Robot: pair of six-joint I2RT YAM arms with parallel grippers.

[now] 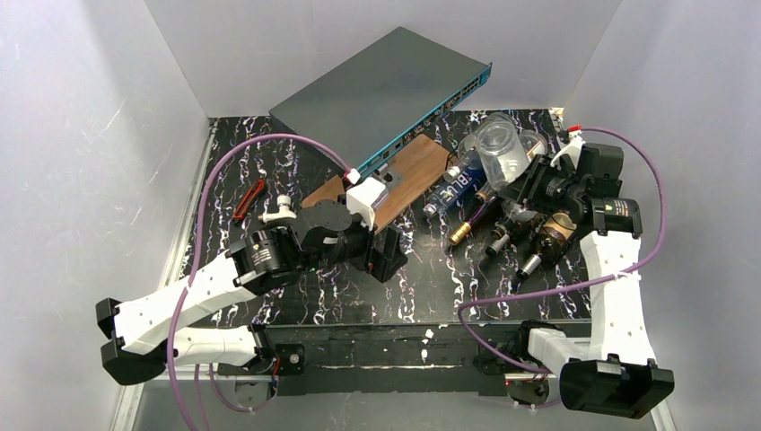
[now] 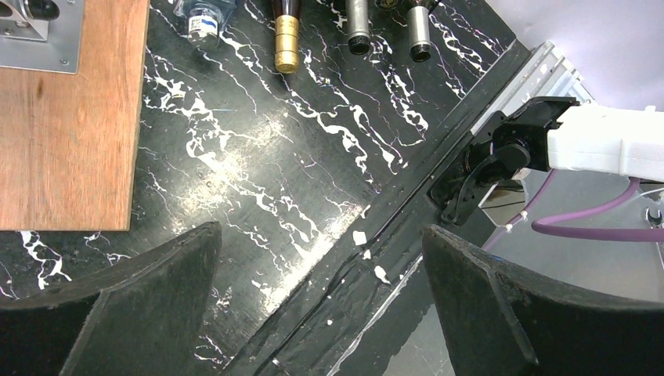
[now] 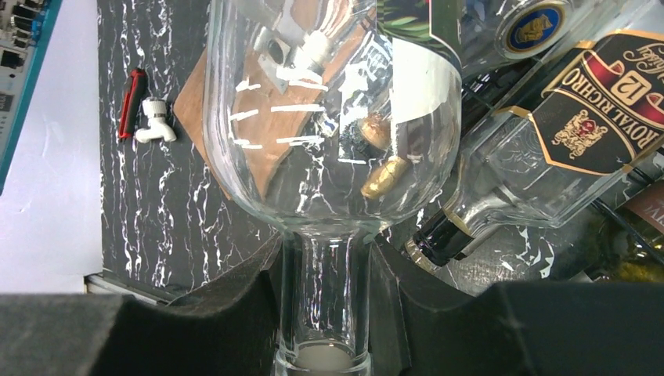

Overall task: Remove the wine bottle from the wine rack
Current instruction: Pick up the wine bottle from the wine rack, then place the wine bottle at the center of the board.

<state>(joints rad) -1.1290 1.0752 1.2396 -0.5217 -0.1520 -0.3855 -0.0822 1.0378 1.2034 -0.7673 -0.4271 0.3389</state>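
Top external: wine bottle [image 1: 465, 231] lies among other bottles near the table's [image 1: 422, 287] right edge, glass [image 1: 501, 151] bottle above them | Left wrist: left jaws wide apart, empty, over near edge | Right wrist: right jaws clamp glass bottle neck

Top view: we note bright, even overhead light, walls [image 1: 81, 135] washed pale, shadows soft. Left wrist view: we see glare patch on desk [image 2: 235, 160] mid-frame; left end effector [image 2: 319, 229] dark, soft-focus along bottom edge. Right wrist view: white reflection streaks on glass [image 3: 329, 117]; refraction warps background.
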